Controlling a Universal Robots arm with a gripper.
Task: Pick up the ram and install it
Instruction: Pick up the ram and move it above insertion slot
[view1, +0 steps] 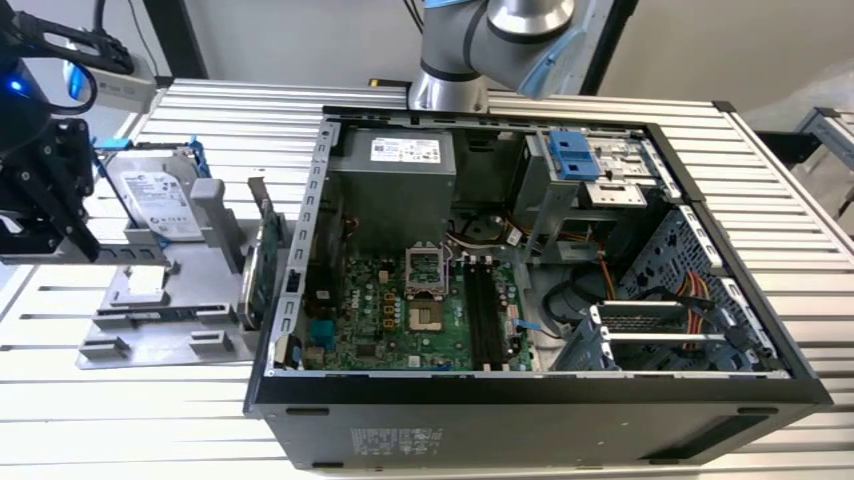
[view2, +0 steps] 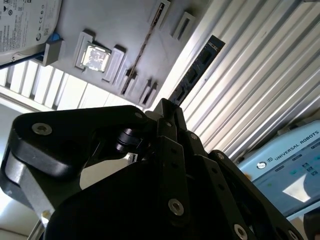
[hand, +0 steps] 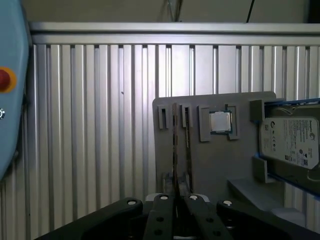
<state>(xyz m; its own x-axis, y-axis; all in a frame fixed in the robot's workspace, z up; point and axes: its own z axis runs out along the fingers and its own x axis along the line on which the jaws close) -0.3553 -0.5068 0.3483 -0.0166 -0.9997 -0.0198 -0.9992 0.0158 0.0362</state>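
**Ram clamped in the end effector beside the tray**

The end effector is closed on the middle of the ram, which juts out over the ribbed bench just beside the gray tray. On the tray sit a processor chip and, farther along, a hard drive. Past the tray stands the open computer case.
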